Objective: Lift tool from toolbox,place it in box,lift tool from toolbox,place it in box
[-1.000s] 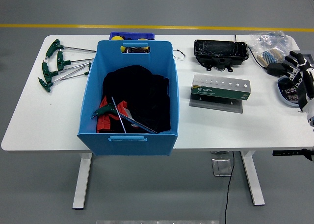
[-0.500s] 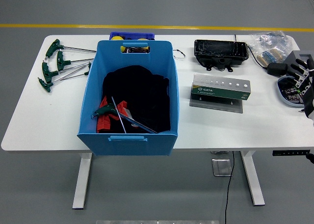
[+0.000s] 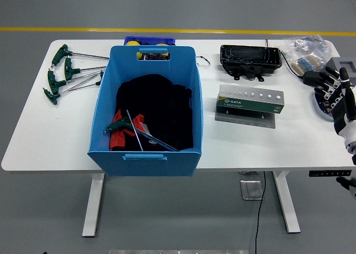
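A large blue box (image 3: 146, 154) stands left of the table's middle. Inside it lie a black cloth (image 3: 158, 106), a red item and a green T-handle tool (image 3: 118, 126) with long metal shafts. Several more green T-handle tools (image 3: 62, 73) lie on the table to the left of the box. A green and grey tool stand (image 3: 250, 100) with a row of holes sits right of the box. My right hand (image 3: 332, 84) hovers at the table's right edge, fingers spread and holding nothing. The left arm is out of view.
A black tray (image 3: 250, 59) sits at the back, behind the tool stand. Clear plastic bags (image 3: 305, 49), a black adapter (image 3: 311, 78) and a small blue-rimmed dish (image 3: 322, 103) crowd the back right corner by my hand. A blue bin (image 3: 149, 41) with yellow parts stands behind the box.
My right hand slid toward the right edge, then came back left a little, its fingers staying spread. Nothing on the table has moved.
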{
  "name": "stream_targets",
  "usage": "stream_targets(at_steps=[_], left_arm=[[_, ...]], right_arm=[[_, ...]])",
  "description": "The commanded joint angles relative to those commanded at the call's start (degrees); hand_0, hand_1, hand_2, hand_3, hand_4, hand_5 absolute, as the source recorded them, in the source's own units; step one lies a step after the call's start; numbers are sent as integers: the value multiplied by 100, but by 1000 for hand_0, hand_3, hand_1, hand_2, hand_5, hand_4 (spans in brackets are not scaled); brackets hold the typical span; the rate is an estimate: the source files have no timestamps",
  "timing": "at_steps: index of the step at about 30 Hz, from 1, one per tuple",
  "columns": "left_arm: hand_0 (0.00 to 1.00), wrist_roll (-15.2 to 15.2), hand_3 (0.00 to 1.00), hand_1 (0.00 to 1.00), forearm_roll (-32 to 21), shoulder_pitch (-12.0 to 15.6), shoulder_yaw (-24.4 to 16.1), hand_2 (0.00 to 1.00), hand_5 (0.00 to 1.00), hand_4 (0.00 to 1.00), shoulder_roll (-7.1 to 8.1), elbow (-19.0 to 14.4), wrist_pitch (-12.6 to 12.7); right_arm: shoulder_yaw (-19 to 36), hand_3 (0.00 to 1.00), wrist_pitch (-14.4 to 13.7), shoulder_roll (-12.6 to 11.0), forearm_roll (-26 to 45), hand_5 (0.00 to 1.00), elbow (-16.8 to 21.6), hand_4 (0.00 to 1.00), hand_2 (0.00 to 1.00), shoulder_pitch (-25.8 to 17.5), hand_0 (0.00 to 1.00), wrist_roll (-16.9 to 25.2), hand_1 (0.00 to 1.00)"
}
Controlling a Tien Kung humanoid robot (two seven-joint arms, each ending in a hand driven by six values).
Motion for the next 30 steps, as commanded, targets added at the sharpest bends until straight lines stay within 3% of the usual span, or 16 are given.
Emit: stream_targets(at_steps=[12, 21, 30], left_arm=[[679, -87, 774, 696, -211, -56, 125, 746, 876, 942, -18, 9, -19], [678, -28, 773, 696, 136, -65, -187, 744, 877, 939, -53, 51, -45], [678, -33, 772, 696, 150, -85, -196, 744, 877, 936, -65, 58, -55]], right_arm=[[-93, 942, -47, -22, -125, 919, 153, 998, 861, 85, 841, -7, 810], [-111, 940, -64, -16, -108, 925, 124, 998, 860, 65, 840, -18, 811], [-130, 933, -72, -7, -86, 944, 124, 998, 860, 90, 842, -32, 810]])
